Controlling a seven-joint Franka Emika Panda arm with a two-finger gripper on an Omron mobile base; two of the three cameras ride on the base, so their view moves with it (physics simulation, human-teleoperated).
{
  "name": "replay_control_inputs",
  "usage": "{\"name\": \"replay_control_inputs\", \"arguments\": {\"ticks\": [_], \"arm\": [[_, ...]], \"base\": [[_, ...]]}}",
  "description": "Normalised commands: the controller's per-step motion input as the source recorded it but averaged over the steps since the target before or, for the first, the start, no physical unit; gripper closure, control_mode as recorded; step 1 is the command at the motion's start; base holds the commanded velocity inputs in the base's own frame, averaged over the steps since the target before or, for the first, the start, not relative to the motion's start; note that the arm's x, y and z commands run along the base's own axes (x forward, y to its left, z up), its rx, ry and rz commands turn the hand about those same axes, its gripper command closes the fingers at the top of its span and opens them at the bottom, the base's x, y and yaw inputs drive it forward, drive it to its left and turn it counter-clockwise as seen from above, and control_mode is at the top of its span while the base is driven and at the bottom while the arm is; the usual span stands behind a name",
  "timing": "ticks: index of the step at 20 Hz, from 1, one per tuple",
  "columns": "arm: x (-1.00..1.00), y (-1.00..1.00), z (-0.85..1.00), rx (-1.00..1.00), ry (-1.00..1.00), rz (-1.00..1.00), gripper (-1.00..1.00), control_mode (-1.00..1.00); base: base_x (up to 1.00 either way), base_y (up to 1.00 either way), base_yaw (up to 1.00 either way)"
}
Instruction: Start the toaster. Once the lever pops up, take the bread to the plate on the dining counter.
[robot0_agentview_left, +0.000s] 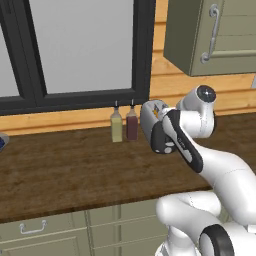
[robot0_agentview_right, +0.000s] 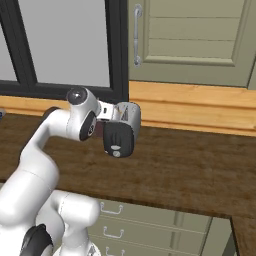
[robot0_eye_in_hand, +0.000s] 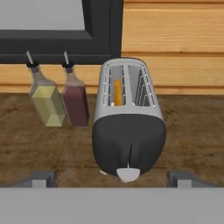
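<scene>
The open, empty claw (robot0_eye_in_hand: 113, 178) hovers just before the toaster (robot0_eye_in_hand: 128, 120); starting it calls for pressing its lever (robot0_eye_in_hand: 128, 174) down.

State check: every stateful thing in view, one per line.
toaster: upright on the counter, lever at the bottom of its slot
bread: standing in the toaster's left slot
tool: open, holding nothing, facing the toaster's black end
two bottles: upright, capped with spouts
upper cabinet: door closed
</scene>
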Motion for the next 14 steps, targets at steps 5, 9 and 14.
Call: {"name": "replay_control_inputs", "arguments": {"ticks": [5, 9, 14], "arm": [[0.02, 0.00, 0.28, 0.00, 0.00, 0.00, -1.00, -1.00], [0.15, 0.00, 0.15, 0.00, 0.00, -0.01, -1.00, -1.00], [0.29, 0.00, 0.00, 0.00, -0.01, -0.04, -1.00, -1.00]], "base": [[0.00, 0.00, 0.00], [0.00, 0.00, 0.00], [0.00, 0.00, 0.00]]}}
